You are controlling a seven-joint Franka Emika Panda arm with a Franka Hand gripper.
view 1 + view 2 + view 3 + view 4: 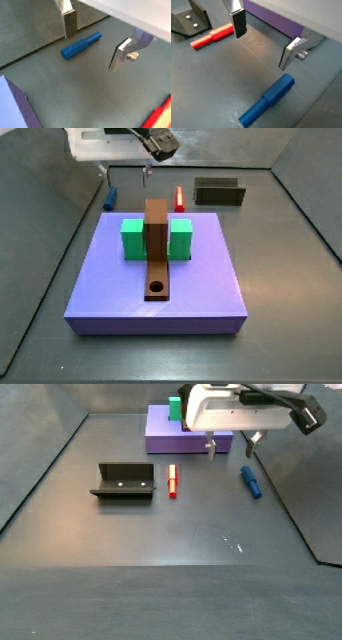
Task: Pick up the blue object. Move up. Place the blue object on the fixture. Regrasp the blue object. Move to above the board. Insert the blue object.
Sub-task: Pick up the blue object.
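None of the six steps looks done: the blue peg (250, 481) lies flat on the grey floor, just right of the red peg (173, 480) and near the lavender board (201, 278)'s edge, untouched. Pick-up, lift, fixture placement, regrasp, move over board and insertion all remain, I judge. Gripper (264, 41) hangs above the floor close to the peg, jaws wide apart, nothing between the pads, touching nothing; the peg shows between the fingers in one wrist view and off to one side of them in the other. Fixture (123, 482) stands empty, left of the red peg.
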